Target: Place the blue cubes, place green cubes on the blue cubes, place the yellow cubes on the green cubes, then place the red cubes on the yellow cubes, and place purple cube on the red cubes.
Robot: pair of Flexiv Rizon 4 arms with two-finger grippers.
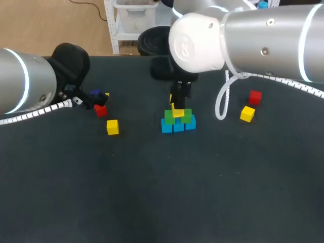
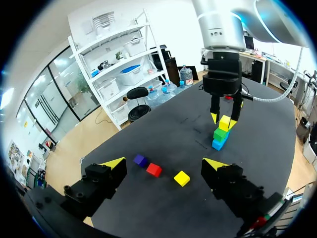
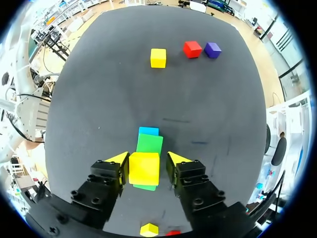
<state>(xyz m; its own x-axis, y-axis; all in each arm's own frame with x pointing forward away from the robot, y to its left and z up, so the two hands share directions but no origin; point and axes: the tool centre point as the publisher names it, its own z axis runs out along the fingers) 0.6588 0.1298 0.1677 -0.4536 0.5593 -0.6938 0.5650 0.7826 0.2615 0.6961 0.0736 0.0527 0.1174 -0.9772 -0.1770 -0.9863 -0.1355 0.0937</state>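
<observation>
Yellow on green is the play: the yellow cube [image 3: 144, 168] stands between the fingers of your right end effector [image 3: 147, 159], squarely over the green cubes [image 3: 149, 144], which rest on the blue cubes [image 3: 148, 131] near the middle of the tabletop [image 3: 198, 89]. The stack lies straight below the fingers, with no sideways offset showing. Yellow already touches green. Your left end effector [image 2: 164, 163] hangs spread wide and empty toward the tabletop's left edge. A loose yellow cube [image 2: 182, 178] is just ahead of it, so that arm looks nearer for the next one.
</observation>
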